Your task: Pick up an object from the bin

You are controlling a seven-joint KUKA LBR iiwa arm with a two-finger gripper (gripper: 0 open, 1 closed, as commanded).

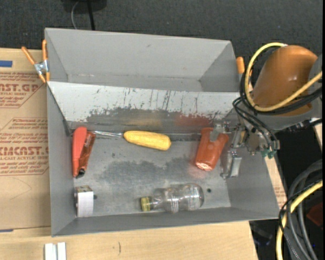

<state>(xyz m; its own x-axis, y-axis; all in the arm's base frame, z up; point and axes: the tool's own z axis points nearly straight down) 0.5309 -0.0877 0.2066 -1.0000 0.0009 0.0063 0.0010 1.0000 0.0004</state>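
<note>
My jaws (open or closed, I cannot tell) stand beside the orange-red cylinder (208, 151) at the right edge of the bin (141, 58); probably light, stiff, slick, so grip mid-body.

Orange dome cover (284, 77) on wrist, yellow & blk cable loops (253, 64), grey metal gripper (231, 166).

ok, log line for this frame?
pincer at right side of bin | beside orange cylinder | yellow corn cob, clear bottle lie apart
</note>
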